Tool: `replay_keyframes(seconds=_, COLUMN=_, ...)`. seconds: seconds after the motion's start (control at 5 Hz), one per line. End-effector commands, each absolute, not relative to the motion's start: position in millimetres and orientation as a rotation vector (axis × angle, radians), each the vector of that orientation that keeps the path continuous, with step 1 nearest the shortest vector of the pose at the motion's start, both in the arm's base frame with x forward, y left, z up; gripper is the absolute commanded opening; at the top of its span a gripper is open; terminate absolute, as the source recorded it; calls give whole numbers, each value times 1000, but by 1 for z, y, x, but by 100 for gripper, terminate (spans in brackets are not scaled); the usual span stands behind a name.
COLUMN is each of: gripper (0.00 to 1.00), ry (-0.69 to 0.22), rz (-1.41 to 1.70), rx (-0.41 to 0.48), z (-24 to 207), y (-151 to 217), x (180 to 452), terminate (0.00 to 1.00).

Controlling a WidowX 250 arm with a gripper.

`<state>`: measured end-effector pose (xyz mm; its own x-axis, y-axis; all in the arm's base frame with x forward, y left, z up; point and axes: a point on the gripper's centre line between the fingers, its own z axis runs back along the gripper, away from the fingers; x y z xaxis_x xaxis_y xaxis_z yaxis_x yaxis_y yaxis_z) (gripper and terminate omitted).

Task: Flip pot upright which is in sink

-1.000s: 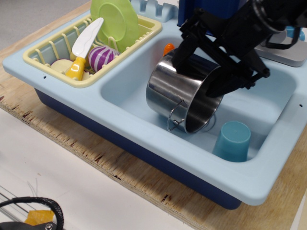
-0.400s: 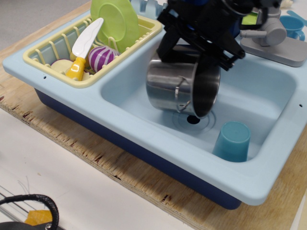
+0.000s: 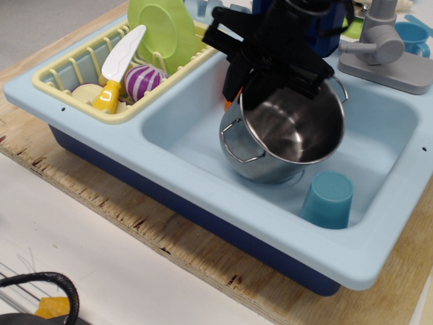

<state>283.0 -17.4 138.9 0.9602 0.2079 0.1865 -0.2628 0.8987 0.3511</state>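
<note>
The pot [image 3: 284, 139] is seen inside the sink [image 3: 203, 196], near the middle of the basin, with its open mouth turned up and tilted toward the camera so that the shiny inner wall and bottom are visible; its base appears to rest on the basin floor, though the contact is partly hidden; one wire loop handle is shown at 9 o'clock on the rim and the other at 3 o'clock. The black gripper [image 3: 270, 64] is placed over the pot's far rim at 12 o'clock, and the rim seems to be clamped between its fingers, though the exact contact is obscured by the arm. A teal cup [image 3: 327, 198] is stood mouth-down just beside the pot at 5 o'clock. A yellow dish rack [image 3: 74, 68] is set at 10 o'clock of the basin; a green plate [image 3: 162, 30], a white knife with a yellow handle [image 3: 118, 64] and a purple striped toy [image 3: 143, 81] are held in it. A grey faucet [image 3: 385, 51] is mounted at 2 o'clock.
</note>
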Motion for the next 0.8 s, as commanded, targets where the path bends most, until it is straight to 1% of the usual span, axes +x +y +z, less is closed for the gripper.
replay_keyframes(seconds=0.0, gripper=0, ry=-192, rz=322, rx=321, z=159, y=-10, x=284, terminate=0)
replay_keyframes(seconds=0.2, gripper=100, ry=-165, rz=363, rx=263, z=156, y=-4, x=280, terminate=0)
replay_keyframes(seconds=0.6, gripper=100, ry=-165, rz=363, rx=263, z=156, y=-4, x=280, terminate=0)
